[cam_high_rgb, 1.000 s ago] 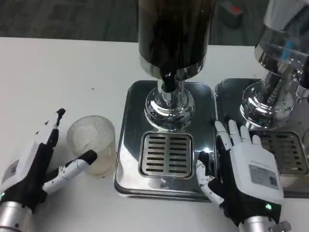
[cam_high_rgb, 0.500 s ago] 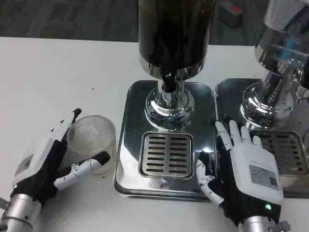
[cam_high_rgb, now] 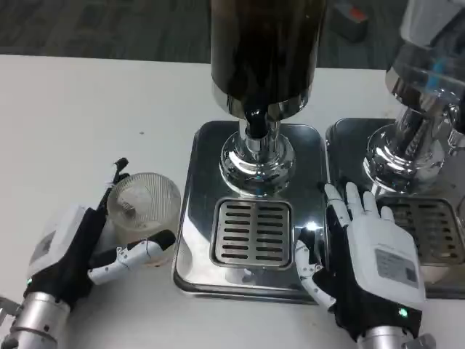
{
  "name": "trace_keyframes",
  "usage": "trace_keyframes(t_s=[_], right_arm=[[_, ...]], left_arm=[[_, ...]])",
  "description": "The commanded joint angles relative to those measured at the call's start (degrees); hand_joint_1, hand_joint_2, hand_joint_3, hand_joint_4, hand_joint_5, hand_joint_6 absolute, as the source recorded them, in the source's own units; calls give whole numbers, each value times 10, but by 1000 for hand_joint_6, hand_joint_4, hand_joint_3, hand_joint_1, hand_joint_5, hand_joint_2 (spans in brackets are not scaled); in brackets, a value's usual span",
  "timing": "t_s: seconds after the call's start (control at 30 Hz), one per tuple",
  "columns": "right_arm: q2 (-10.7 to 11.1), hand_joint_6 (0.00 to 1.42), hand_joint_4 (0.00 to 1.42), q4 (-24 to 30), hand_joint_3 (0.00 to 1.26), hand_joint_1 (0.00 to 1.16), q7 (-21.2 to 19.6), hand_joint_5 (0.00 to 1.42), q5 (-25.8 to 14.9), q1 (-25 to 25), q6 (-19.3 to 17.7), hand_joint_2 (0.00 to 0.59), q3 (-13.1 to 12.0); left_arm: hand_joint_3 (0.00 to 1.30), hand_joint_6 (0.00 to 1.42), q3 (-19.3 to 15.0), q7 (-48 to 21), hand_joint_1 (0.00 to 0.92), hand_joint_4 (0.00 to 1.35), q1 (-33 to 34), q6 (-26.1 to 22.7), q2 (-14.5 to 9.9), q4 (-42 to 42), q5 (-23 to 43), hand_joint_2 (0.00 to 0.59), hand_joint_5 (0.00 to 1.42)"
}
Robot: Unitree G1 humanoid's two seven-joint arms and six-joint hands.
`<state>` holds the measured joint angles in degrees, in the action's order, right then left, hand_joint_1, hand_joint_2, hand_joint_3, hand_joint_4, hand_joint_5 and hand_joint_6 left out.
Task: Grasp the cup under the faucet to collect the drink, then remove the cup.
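Note:
A clear ribbed plastic cup (cam_high_rgb: 145, 207) stands on the white table just left of the steel drip tray (cam_high_rgb: 197, 182), tipped a little. My left hand (cam_high_rgb: 73, 251) wraps it: thumb across its near side, fingers behind its far-left side. The dark drink dispenser (cam_high_rgb: 263, 51) has its black faucet (cam_high_rgb: 254, 120) above the slotted grille (cam_high_rgb: 251, 233), and nothing stands on the grille. Fingers spread, my right hand (cam_high_rgb: 370, 265) lies flat at the tray's right edge and holds nothing.
A second dispenser (cam_high_rgb: 414, 145) with its own steel tray stands at the right, close behind my right hand. Bare white table stretches left and behind the cup. A dark floor lies beyond the table's far edge.
My left hand has moved in to the right and closed around the cup, which has shifted slightly toward the tray and now leans. The right hand has stayed put.

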<state>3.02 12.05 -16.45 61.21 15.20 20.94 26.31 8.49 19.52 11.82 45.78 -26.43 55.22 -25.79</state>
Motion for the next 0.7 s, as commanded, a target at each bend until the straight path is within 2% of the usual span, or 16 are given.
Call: trace_keyframes(t_s=[0.03,0.17,0.7], right_arm=[[0,0,0,9,113,321,-4,0,0,6,4,562,0],[-1,0,0,8,114,320,-5,0,-1,6,4,562,0],[-1,0,0,2,114,320,-8,0,-4,-1,0,562,-4]], left_arm=[[254,643,18,52,279,347,1,25,-6,-2,-40,65,613],[333,726,25,101,333,435,1,20,-10,-6,-64,82,703],[399,740,19,197,387,504,-5,30,-13,-22,-94,110,740]])
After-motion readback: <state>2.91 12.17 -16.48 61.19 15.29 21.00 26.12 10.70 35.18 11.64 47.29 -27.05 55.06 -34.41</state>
